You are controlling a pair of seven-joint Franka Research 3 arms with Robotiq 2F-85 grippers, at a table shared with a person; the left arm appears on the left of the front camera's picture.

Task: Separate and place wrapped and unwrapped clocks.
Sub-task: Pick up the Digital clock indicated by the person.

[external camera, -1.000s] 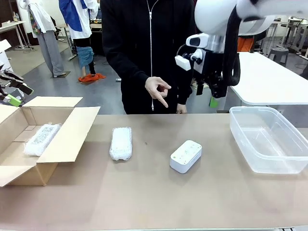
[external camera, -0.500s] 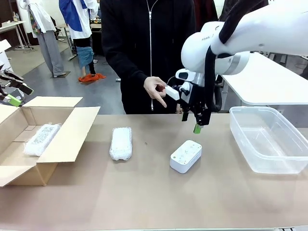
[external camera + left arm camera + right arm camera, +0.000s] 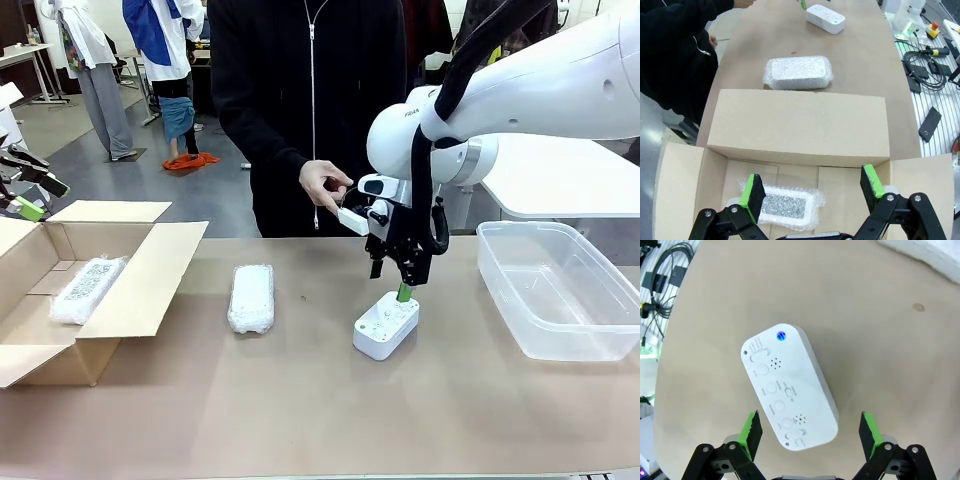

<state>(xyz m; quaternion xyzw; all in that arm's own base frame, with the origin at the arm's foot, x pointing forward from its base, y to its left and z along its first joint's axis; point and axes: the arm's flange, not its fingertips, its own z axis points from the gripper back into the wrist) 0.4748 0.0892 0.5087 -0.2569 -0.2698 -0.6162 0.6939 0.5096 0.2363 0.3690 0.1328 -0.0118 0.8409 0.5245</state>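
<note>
Just right of centre in the front view: the right claw [image 3: 390, 283], fingers spread, released, nothing in its grip, low over the far end of the unwrapped clock [image 3: 386, 325]. One green pad [image 3: 403, 293] right at that clock's far top edge; touching or just clear of it, impossible to tell.

From the right wrist: the unwrapped clock [image 3: 789, 387] diagonal across mid-frame on the tan table [image 3: 880, 340], buttons and small dots upward, a blue dot near its upper end, its lower end between the two spread pads.

Left of centre in the front view: a wrapped clock [image 3: 251, 297] flat on the table, well apart from the bare one. Far left: an open cardboard box [image 3: 150, 275] with the second wrapped clock [image 3: 88, 289] inside. Right side: a clear plastic bin [image 3: 505, 285]. Top centre, behind the table: a person in a black zipped top, one hand [image 3: 325, 185] just left of the right arm's wrist.

Bottom of the left wrist view: the left claw [image 3: 811, 190], released, pads wide apart, gripping nothing, above the box with the second wrapped clock [image 3: 785, 206] beneath, nearer the left-hand pad.
</note>
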